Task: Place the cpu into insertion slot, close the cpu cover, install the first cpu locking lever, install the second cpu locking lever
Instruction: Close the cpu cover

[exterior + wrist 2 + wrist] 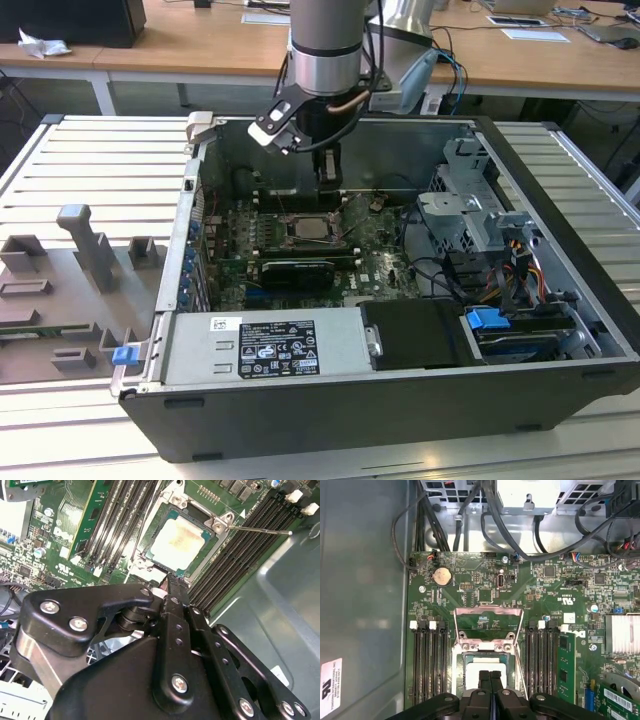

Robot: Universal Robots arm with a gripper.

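arm (325, 70): silver-grey cylinder, dark band | tool (490, 675): black linked bars, silver screw heads

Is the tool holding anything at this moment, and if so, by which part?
Nothing is held. The tool is shut, fingers pressed together with nothing between them, above the seated cpu.

None of the print is clear enough to read. A black-and-white label (277, 350) lies on the power supply (340, 345) at the near side of the case (400, 420). In the first wrist view, one white sticker (330, 687) sits on the case's inner panel. Another small sticker (569, 617) sits on the motherboard (470, 575) near the cpu (487, 663).
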